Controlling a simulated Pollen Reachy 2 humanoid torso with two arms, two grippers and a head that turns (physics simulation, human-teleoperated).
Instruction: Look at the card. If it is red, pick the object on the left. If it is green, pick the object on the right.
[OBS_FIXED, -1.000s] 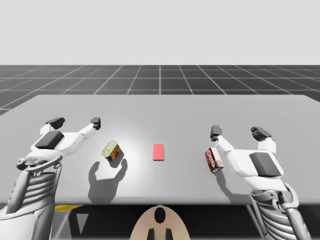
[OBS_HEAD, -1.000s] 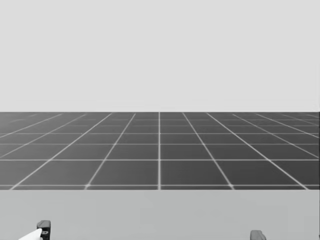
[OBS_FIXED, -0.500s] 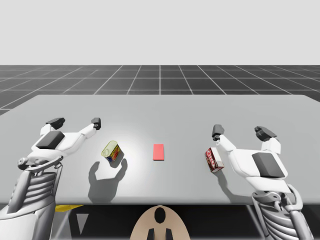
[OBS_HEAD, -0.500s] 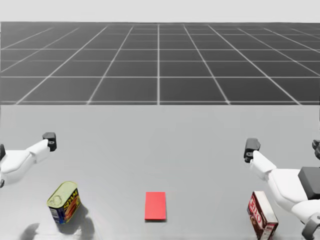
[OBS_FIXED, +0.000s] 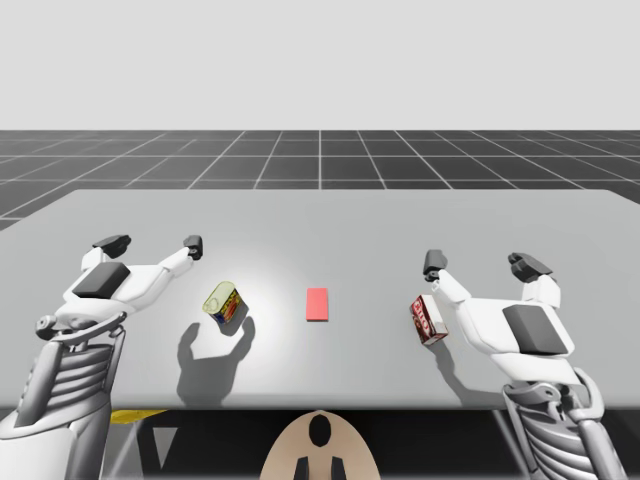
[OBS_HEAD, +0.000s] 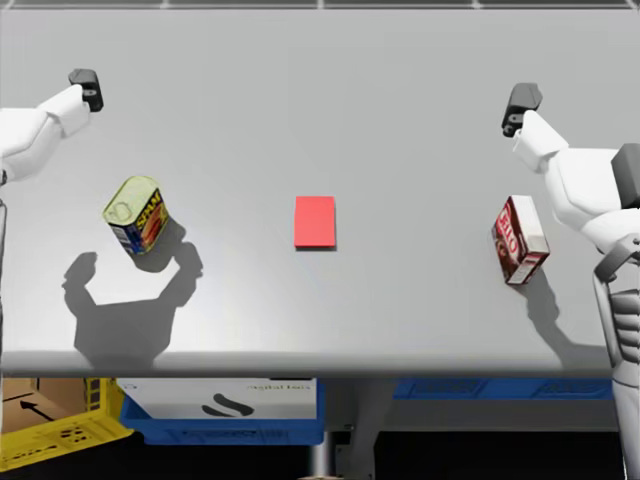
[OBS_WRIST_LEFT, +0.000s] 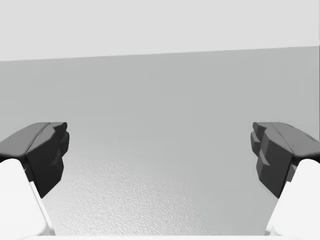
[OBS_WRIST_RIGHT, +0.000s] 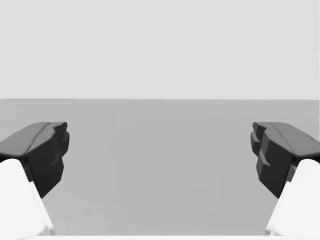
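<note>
Card (OBS_HEAD: 315, 221) is red; I'd lower my wide-spread left gripper (OBS_FIXED: 152, 243) squarely over the yellow can (OBS_HEAD: 137, 214); right gripper (OBS_FIXED: 478, 263) also gapes, idle.

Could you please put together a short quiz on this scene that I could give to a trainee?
1. Multiple choice: what colour is the card lying on the table? A) green B) red C) blue
2. True or false: my left tool is shut on the yellow can.
3. Fill in the blank: the red box lies beside my ___ arm.
Key: 1 B. 2 False: the left tool is open and apart from the yellow can. 3 right.
</note>
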